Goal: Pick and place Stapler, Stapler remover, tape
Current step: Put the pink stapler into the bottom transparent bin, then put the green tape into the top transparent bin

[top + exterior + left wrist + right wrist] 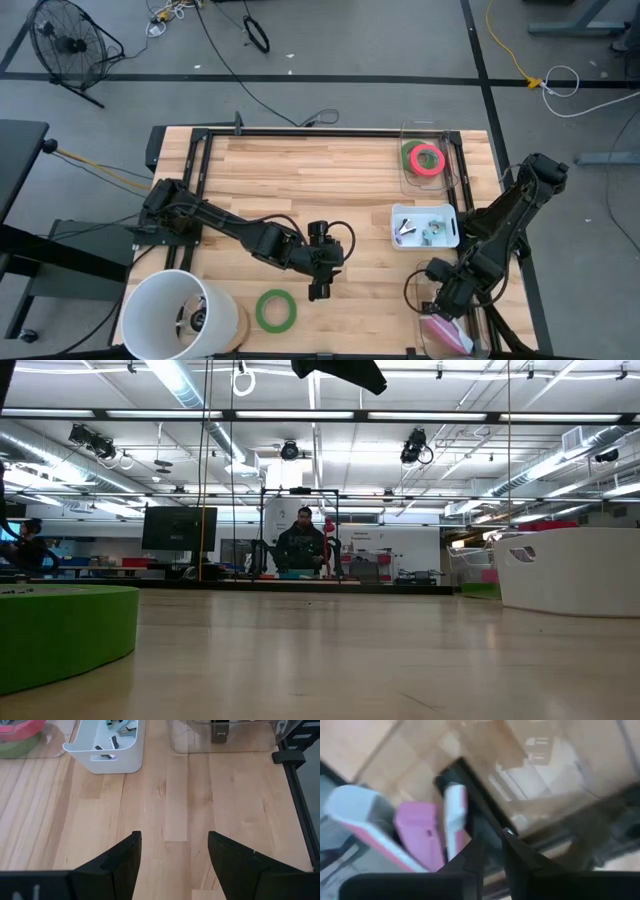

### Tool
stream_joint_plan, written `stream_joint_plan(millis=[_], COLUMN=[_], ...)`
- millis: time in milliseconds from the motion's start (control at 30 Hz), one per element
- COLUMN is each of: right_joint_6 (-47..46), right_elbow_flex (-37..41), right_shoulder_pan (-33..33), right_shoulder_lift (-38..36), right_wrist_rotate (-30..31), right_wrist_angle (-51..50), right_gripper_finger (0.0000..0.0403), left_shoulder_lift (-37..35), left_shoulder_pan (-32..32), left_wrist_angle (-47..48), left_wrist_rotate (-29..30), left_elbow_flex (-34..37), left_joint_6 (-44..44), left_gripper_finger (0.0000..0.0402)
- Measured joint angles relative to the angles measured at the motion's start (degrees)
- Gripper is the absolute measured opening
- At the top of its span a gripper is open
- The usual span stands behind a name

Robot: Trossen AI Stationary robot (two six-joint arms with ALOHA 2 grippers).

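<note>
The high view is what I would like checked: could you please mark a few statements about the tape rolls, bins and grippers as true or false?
1. A green tape roll lies on the bare table, near the left gripper. True.
2. The clear bin at the table's far right holds only a green roll. False: a red-pink roll lies there on a green roll.
3. The left gripper is open and holds nothing. True.
4. The white bin stands beside the green tape roll on the bare table. False: it stands on the right side, below the clear bin.
5. The right gripper hangs over the table's centre. False: it is at the near right corner, by a pink and white object.
</note>
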State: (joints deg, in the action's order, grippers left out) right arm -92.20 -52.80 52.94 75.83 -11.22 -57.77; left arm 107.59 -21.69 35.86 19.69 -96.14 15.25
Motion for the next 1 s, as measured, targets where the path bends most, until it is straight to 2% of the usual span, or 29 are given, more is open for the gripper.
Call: stream_joint_plan(millis=[167, 500, 733, 867, 1000], right_joint_6=[-3.2, 4.3, 8.6, 9.3, 8.6], right_elbow_flex=[0.0, 0.0, 0.0, 0.0, 0.0], right_shoulder_pan=[0.5, 2.0, 1.7, 1.8, 0.2], right_shoulder_lift=[0.6, 6.2, 5.6, 5.4, 3.1], right_wrist_rotate=[1.3, 1.6, 8.1, 6.8, 11.0], right_wrist_angle=[2.5, 9.3, 10.9, 6.3, -3.2], right_gripper_finger=[0.0045, 0.0022, 0.0022, 0.0022, 0.0022], left_shoulder_lift=[0.0, 0.0, 0.0, 0.0, 0.0], left_shoulder_pan=[0.0, 0.0, 0.0, 0.1, 0.5], left_wrist_angle=[0.0, 0.8, 0.8, 0.8, 1.1], left_wrist_rotate=[0.0, 0.0, 0.0, 0.0, 0.0], left_elbow_flex=[0.0, 0.0, 0.0, 0.0, 0.0], left_joint_6=[0.1, 0.6, 0.6, 0.6, 0.6], left_gripper_finger=[0.0231, 0.0231, 0.0231, 0.0231, 0.0231])
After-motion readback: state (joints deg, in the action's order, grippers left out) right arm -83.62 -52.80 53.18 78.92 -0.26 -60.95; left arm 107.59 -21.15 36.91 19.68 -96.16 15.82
